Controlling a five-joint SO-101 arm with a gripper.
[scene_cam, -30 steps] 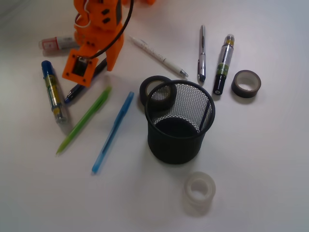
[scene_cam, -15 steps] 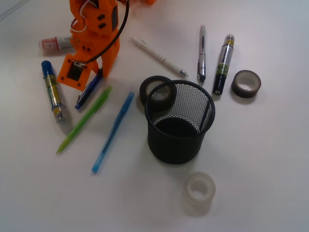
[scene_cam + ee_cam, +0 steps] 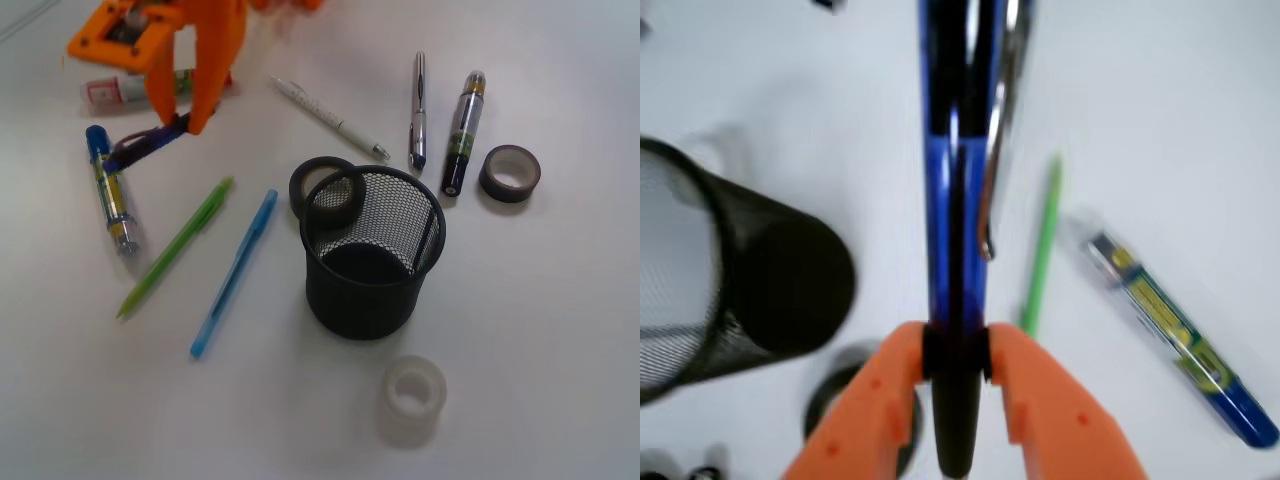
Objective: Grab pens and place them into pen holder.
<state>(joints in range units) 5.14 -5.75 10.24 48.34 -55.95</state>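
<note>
My orange gripper (image 3: 185, 120) is shut on a dark blue pen (image 3: 140, 147) and holds it lifted at the upper left; in the wrist view the pen (image 3: 958, 180) runs up from between the jaws (image 3: 958, 350). The black mesh pen holder (image 3: 372, 250) stands in the middle, also at the wrist view's left (image 3: 730, 270). On the table lie a green pen (image 3: 175, 247), a light blue pen (image 3: 235, 272), a white pen (image 3: 330, 118), a silver pen (image 3: 418, 110), a blue-capped marker (image 3: 110, 190) and a black marker (image 3: 462, 132).
A black tape roll (image 3: 322, 188) leans against the holder's back left. A dark tape roll (image 3: 510, 172) lies at the right and a clear tape roll (image 3: 412, 395) in front of the holder. A red-labelled tube (image 3: 118, 92) lies behind the gripper.
The gripper has closed on the dark blue pen and lifted it off the table, rising up and left. The other pens have not moved.
</note>
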